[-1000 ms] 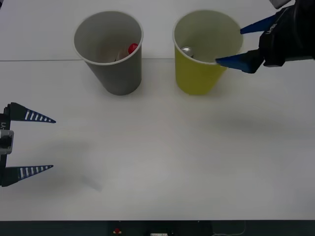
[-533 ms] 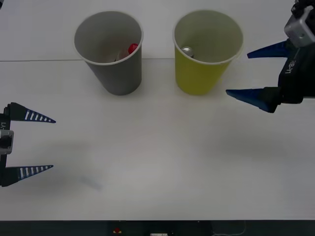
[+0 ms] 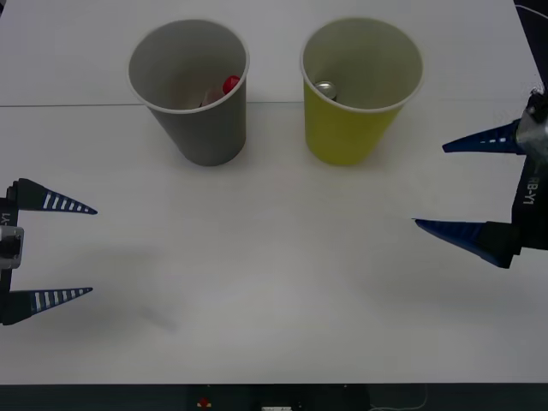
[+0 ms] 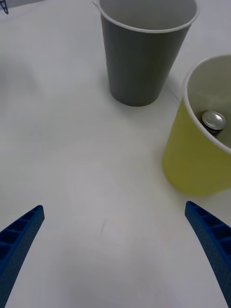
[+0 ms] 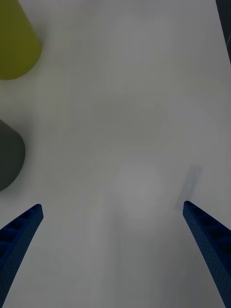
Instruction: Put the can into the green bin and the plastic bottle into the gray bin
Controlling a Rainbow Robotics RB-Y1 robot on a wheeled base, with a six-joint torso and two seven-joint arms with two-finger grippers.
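1. The right gripper (image 3: 432, 184) has drawn back from the green bin (image 3: 355, 128) toward the table's (image 3: 274, 282) right edge; its fingers are spread wide, holding nothing.
2. The can (image 4: 213, 120) lies inside the green bin, ahead of that gripper.
3. The gray bin (image 3: 201, 124), beside the green one and farther from the right gripper, holds the plastic bottle (image 3: 229, 85) (just its red cap shows).
4. The left gripper (image 3: 92, 250) hovers at the left edge, fingers apart.
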